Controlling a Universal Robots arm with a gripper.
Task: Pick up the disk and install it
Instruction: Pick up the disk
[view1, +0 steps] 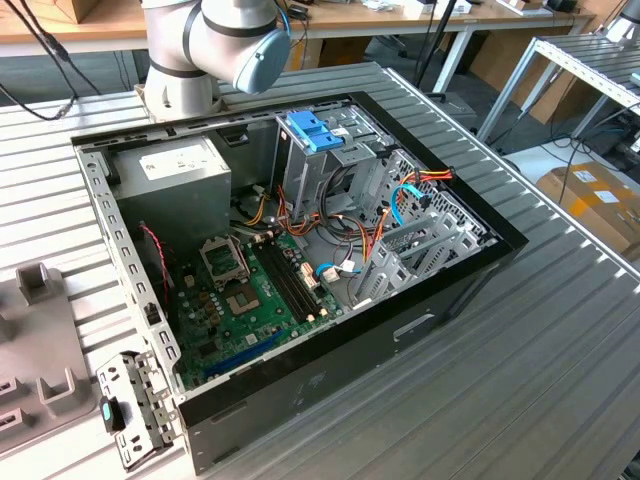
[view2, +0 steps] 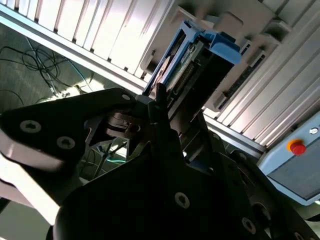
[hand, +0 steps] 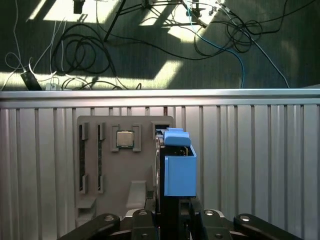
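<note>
In both wrist views the disk (hand: 179, 172) stands on edge, a silver-grey drive in a light-blue carrier (view2: 222, 46). It is over the grey holder plate (hand: 127, 172) on the ribbed metal table. My gripper (hand: 172, 209) has a black finger on each side of the drive's near end and is shut on it. The second wrist view shows the gripper (view2: 164, 116) from the side, its fingertips (view2: 159, 102) pressed on the drive's edge. Whether the disk still sits in the plate's slot or hangs just above it, I cannot tell.
The holder plate also carries a square processor chip (hand: 124, 138) and long narrow slots. In the exterior view the open computer case (view1: 300, 250) lies on the table, with a motherboard (view1: 250, 290), a blue-topped drive cage (view1: 315, 132) and loose cables. The arm's base (view1: 215, 45) stands behind it.
</note>
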